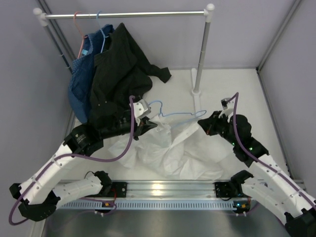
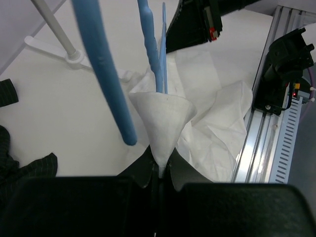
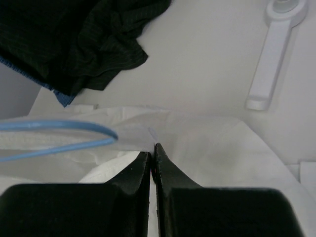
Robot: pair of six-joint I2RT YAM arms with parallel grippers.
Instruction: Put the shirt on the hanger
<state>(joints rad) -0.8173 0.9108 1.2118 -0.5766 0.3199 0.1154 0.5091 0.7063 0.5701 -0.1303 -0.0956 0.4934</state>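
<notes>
Filling most of the view from above is the white tabletop (image 1: 232,89). A clothes rail (image 1: 128,15) stands along its back edge. At the back left corner a black garment (image 1: 118,74) and a blue denim garment (image 1: 79,84) hang down onto the tabletop.

The shirt (image 1: 173,153) lies in a crumpled heap in the middle, close to the front edge.

The left arm comes from the front left corner. It bends at the elbow and reaches toward the middle, high over the tabletop. The right arm comes from the front right corner, bends up, and reaches in toward the middle too. The two arms point at each other across the back side of the shirt.

The hanger (image 1: 173,114) stretches between them, above the shirt, with its hook next to the left tool (image 1: 147,121). In the left wrist view, thin blue wires go into the top of a cone of white cloth.

The left tool is pressed together, pinching the bottom tip of that cone. The right tool (image 1: 205,123) is pressed together too, nipping a thin fold at the shirt's edge.
</notes>
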